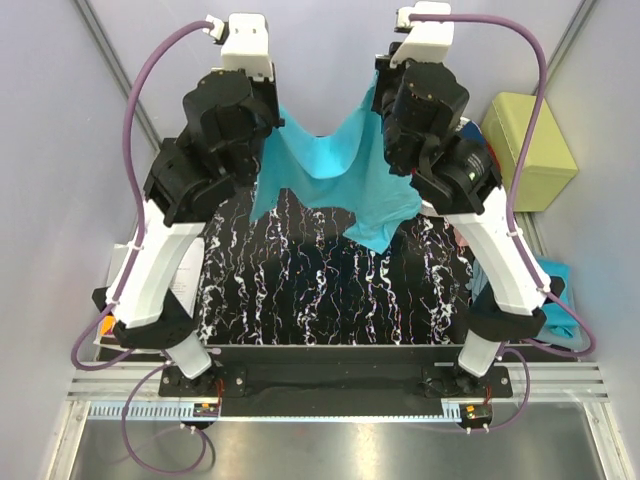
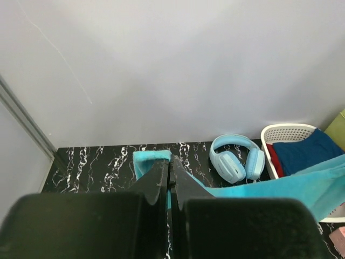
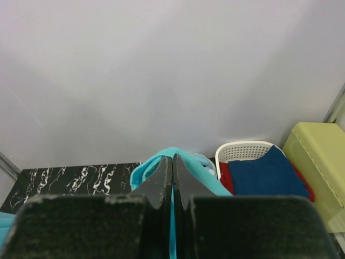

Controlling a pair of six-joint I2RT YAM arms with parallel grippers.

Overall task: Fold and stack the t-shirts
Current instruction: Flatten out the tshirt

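Note:
A turquoise t-shirt (image 1: 335, 170) hangs in the air between my two arms above the black marbled table (image 1: 330, 290), its lower corner drooping at the right. My left gripper (image 2: 170, 162) is shut on one edge of the t-shirt (image 2: 148, 161), which stretches off to the right. My right gripper (image 3: 172, 161) is shut on another edge of the t-shirt (image 3: 190, 162), which folds over the fingertips. Both grippers are raised, near the back of the table.
A white basket (image 3: 242, 150) with dark blue and red clothes stands at the back right. Light blue headphones (image 2: 235, 157) lie next to it. A yellow-green box (image 1: 530, 148) stands at the right. More turquoise cloth (image 1: 560, 285) lies by the right arm's base.

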